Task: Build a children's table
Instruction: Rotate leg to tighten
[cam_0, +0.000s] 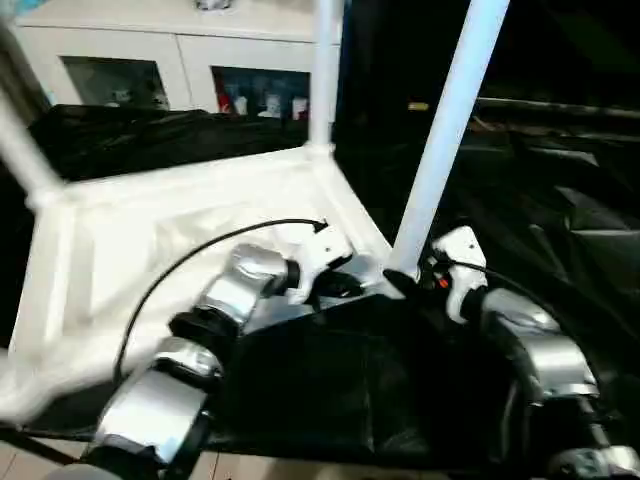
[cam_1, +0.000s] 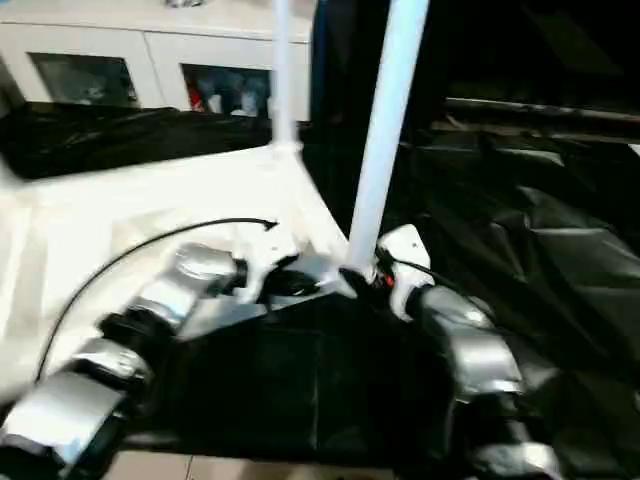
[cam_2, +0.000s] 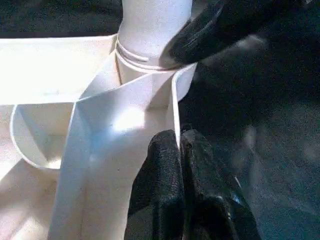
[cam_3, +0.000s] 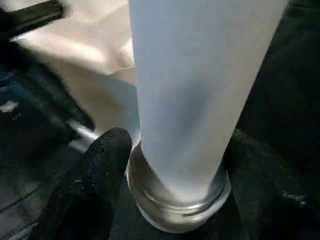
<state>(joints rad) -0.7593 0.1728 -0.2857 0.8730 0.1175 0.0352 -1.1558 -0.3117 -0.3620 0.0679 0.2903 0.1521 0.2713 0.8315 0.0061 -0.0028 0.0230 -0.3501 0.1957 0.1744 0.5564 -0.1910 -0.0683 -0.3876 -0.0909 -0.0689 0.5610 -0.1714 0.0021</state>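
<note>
Where three legs (cam_0: 445, 135) stand: one upturned tabletop (cam_0: 150, 240); two claws

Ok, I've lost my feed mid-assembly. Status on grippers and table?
Left gripper shut at tabletop rim. Right gripper jaws astride near-corner leg base. Three legs up in view. Nothing in the way.

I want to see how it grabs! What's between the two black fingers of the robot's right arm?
The bottom of a white table leg, where it goes into the round corner socket. In the right wrist view, one black finger sits on each side of it.
</note>
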